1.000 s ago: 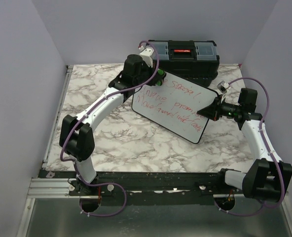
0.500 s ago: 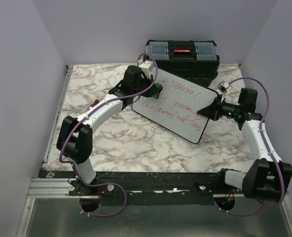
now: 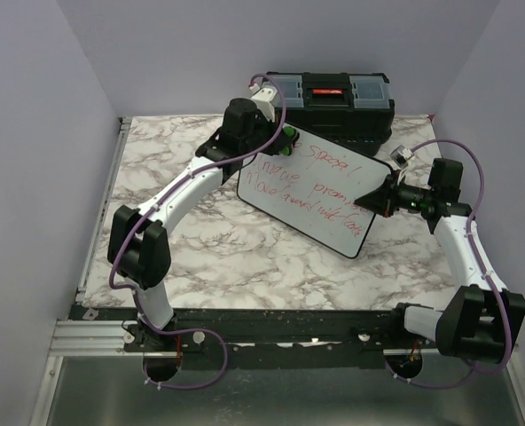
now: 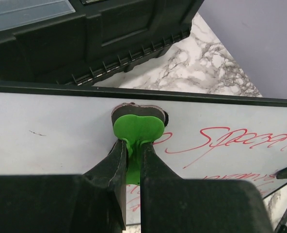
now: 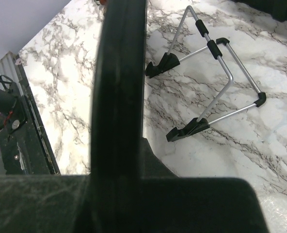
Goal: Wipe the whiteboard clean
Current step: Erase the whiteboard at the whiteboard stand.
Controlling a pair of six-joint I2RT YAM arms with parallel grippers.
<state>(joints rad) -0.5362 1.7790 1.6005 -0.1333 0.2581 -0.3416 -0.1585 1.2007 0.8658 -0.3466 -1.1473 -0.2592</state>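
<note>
The marble table (image 3: 200, 248) is under everything. The whiteboard (image 3: 325, 200) with red writing sits between the two sets of jaws. The right gripper (image 3: 378, 197) has its jaws closed tight on the board's edge. The black toolbox (image 3: 329, 102) sits just past the left jaws, behind the board. A thin wire stand (image 5: 216, 82) lies on the table beyond the right jaws. The left gripper (image 4: 133, 145) squeezes a small green eraser (image 4: 137, 127) - its pad touches the board right in front of the jaws.

Table (image 3: 183, 240): whiteboard (image 3: 311, 191) at centre-right. Toolbox (image 3: 329, 102) behind it, at the far edge. Eraser (image 4: 137, 125) against the whiteboard's far left corner, pinched in the left gripper (image 4: 132, 146). Right gripper (image 3: 375, 198) clamped on the whiteboard's right edge. Stand (image 5: 184, 130) on the table behind the whiteboard.
</note>
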